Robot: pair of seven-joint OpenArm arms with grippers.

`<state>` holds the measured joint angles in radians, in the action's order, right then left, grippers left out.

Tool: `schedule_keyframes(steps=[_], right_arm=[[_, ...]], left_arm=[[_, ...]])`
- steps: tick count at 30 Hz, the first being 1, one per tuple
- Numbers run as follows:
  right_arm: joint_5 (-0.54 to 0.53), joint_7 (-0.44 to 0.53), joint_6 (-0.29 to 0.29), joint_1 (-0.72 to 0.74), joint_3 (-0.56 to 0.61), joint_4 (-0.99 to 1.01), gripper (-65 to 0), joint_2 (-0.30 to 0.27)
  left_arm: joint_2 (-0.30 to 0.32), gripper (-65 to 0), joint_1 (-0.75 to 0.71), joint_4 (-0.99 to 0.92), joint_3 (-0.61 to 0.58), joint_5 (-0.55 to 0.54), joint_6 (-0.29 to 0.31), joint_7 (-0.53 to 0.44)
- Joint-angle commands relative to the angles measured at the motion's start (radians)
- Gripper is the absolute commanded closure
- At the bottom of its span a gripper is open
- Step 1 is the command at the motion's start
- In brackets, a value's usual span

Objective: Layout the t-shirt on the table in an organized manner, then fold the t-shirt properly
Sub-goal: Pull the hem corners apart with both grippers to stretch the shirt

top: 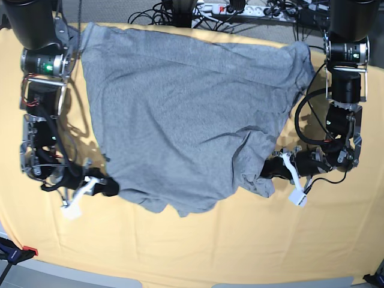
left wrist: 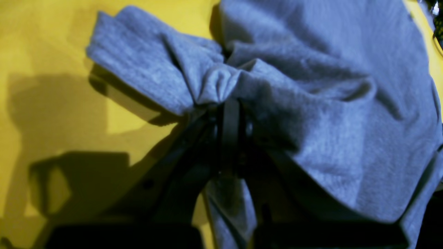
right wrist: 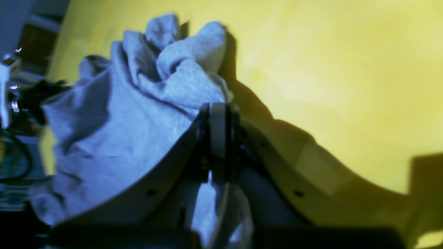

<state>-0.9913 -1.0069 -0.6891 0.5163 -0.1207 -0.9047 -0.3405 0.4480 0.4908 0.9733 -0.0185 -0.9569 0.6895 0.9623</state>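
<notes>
The grey t-shirt [top: 186, 114] lies spread over the far half of the yellow table [top: 240, 246], its near edge rumpled and no lettering showing. In the base view my left gripper [top: 268, 170] holds the near right corner, and my right gripper [top: 111, 186] holds the near left corner. The left wrist view shows the left gripper [left wrist: 228, 103] shut on a bunched fold of t-shirt [left wrist: 328, 103]. In the right wrist view the right gripper [right wrist: 219, 109] is shut on a gathered lump of t-shirt [right wrist: 138, 114], lifted a little off the cloth.
Cables and a power strip [top: 240, 8] run along the table's far edge. The arm bases stand at the far left [top: 42, 60] and far right [top: 348, 60]. A red clamp [top: 27, 251] sits at the near left corner. Bare yellow cloth stretches in front of the shirt.
</notes>
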Motion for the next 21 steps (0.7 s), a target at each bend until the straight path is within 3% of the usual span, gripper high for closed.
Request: schedule_keyframes(steps=[1,6,9,13,21], right_arm=[[0.0,0.021,-0.009,0.035,-0.006,-0.038,0.0,-0.029],[0.076,0.02,-0.009,0.016,-0.005,-0.137,0.0,-0.103],[0.183,0.02,0.0,-0.008,-0.005,-0.202,0.0,-0.124],[0.344,0.032,0.099,-0.053,-0.006,-0.307,0.0,-0.136],[0.472,0.027,0.32,-0.2,-0.005,-0.582,0.0,-0.138]], left_arm=[[0.013,0.0,0.032,0.014,0.008,-0.02,0.009,-0.021],[0.018,0.0,0.034,0.014,0.008,-0.02,0.009,-0.035],[0.021,0.0,0.038,0.014,0.008,-0.019,0.009,-0.058],[0.021,0.0,0.064,0.014,0.008,0.024,0.009,-0.076],[0.021,0.0,0.151,0.014,0.008,0.084,-0.003,-0.077]])
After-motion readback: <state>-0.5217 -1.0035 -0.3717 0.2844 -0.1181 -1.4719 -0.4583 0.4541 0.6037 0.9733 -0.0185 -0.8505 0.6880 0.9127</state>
